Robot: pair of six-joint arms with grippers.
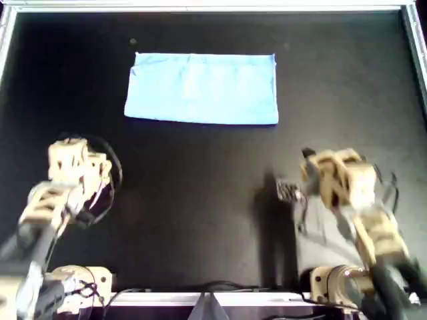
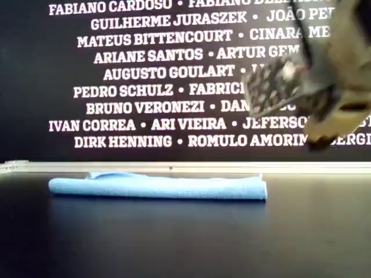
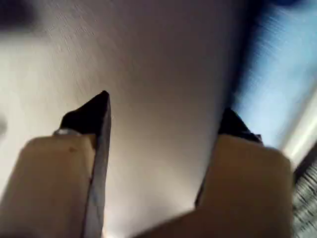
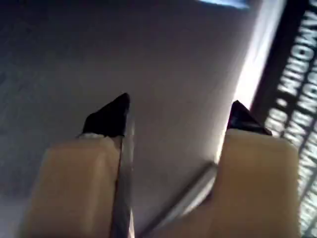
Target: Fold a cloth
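Observation:
The light-blue cloth (image 1: 203,89) lies flat as a wide rectangle at the far middle of the black table; in the exterior view the cloth (image 2: 156,186) shows as a low folded strip. My left gripper (image 1: 72,145) hovers near the overhead view's left, short of the cloth, open and empty (image 3: 166,111), with the cloth (image 3: 277,89) off to one side. My right gripper (image 1: 291,185) hangs at the overhead view's right, also open and empty (image 4: 181,111). A blue sliver of cloth (image 4: 223,2) shows far ahead of it. In the exterior view the right gripper (image 2: 264,92) is a blur.
A metal rail (image 1: 200,5) borders the table's far edge, with another rail (image 1: 415,53) on the overhead view's right. Behind the far rail stands a black wall with white names (image 2: 145,72). Arm bases and cables (image 1: 80,283) sit at the near edge.

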